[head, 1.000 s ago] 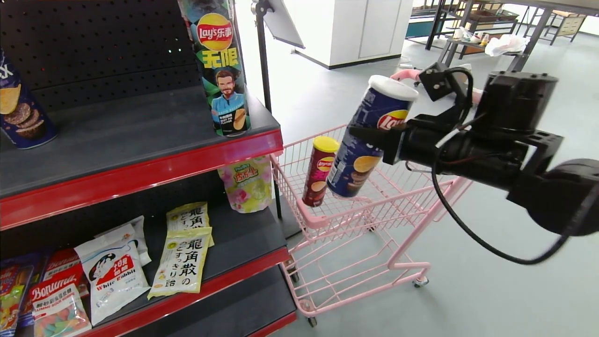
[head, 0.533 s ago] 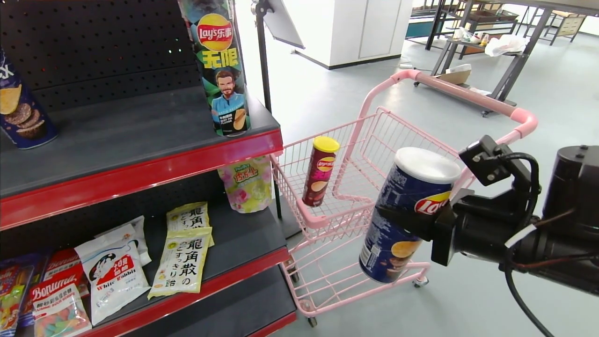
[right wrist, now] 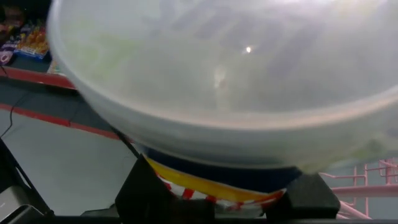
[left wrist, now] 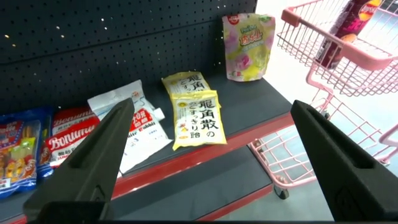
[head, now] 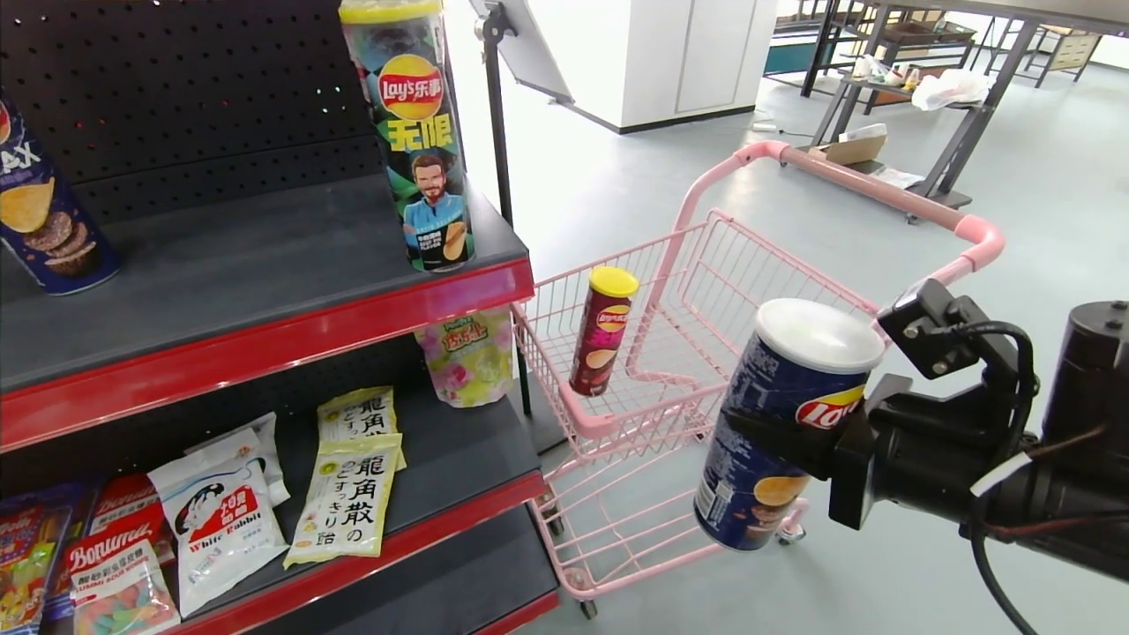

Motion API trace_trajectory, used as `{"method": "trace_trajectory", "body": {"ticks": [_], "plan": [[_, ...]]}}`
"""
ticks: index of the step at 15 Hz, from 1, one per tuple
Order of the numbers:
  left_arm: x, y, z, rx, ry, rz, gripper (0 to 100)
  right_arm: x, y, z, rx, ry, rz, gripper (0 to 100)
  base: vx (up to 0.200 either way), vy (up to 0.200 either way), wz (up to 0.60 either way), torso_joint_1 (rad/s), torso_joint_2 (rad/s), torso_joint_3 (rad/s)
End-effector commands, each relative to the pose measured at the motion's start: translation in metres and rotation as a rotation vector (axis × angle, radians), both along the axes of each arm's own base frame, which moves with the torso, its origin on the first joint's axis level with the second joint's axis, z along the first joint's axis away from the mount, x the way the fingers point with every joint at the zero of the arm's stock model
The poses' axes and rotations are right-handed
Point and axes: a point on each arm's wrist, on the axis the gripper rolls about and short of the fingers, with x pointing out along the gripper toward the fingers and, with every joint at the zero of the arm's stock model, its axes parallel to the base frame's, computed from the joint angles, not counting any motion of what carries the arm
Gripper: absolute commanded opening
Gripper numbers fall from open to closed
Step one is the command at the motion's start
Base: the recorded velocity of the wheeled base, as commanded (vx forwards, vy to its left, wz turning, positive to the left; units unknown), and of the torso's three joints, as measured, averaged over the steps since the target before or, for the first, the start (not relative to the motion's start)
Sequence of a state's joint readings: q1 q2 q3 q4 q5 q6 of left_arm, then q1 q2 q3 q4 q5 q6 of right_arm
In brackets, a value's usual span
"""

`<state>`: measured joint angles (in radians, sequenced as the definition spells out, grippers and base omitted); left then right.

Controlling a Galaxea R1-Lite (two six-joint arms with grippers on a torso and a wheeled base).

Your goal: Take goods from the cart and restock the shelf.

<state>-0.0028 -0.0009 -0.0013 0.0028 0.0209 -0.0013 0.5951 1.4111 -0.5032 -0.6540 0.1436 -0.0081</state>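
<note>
Room: grey floor, open shop-like hall, metal-frame tables far behind the right claw.
Shelf: black boards with red front lips, well off to the robot's left of the right claw. The upper board sits higher than the claw.
Cart: pink wire cart, between the right claw and the shelf end, its basket just beyond the claw.
Blue chip can: out of the cart, held in the air in front of the basket. Long axis is near upright, white lid on top, leaning slightly away from the shelf.
Right claw: clamped side-on around the blue chip can at about mid-height; black fingers sit either side of the body.
Left claw: spread wide, nothing in it, facing the lower board and nearer the shelf than the right claw.
Key relation: my read is the can has to go left and up from the right claw onto the bare stretch of upper board, and is already standing the right way.
Upper stock: tall green can at the near end, another blue can at the far end.
Maroon can: left in the basket, leaning on the wire.
Lower stock: yellow candy bags.
</note>
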Motion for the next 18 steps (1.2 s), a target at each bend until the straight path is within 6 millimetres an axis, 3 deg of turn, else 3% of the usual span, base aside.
{"method": "trace_trajectory", "body": {"ticks": [1, 15, 18], "plan": [[0.0000, 0.0000, 0.0001, 0.000, 0.001, 0.002, 100, -0.0042, -0.0028, 0.0028, 0.009, -0.012, 0.001, 0, 0.000, 0.000, 0.00, 0.163, -0.45, -0.295], [0.0000, 0.0000, 0.0001, 0.000, 0.001, 0.002, 100, 0.0017, 0.0020, 0.0047, -0.001, -0.022, 0.005, 0, 0.000, 0.000, 0.00, 0.204, -0.51, -0.310], [0.0000, 0.0000, 0.0001, 0.000, 0.001, 0.000, 100, 0.0027, 0.0021, 0.0025, -0.012, -0.015, -0.014, 0, 0.000, 0.000, 0.60, 0.041, -0.11, -0.058]]}}
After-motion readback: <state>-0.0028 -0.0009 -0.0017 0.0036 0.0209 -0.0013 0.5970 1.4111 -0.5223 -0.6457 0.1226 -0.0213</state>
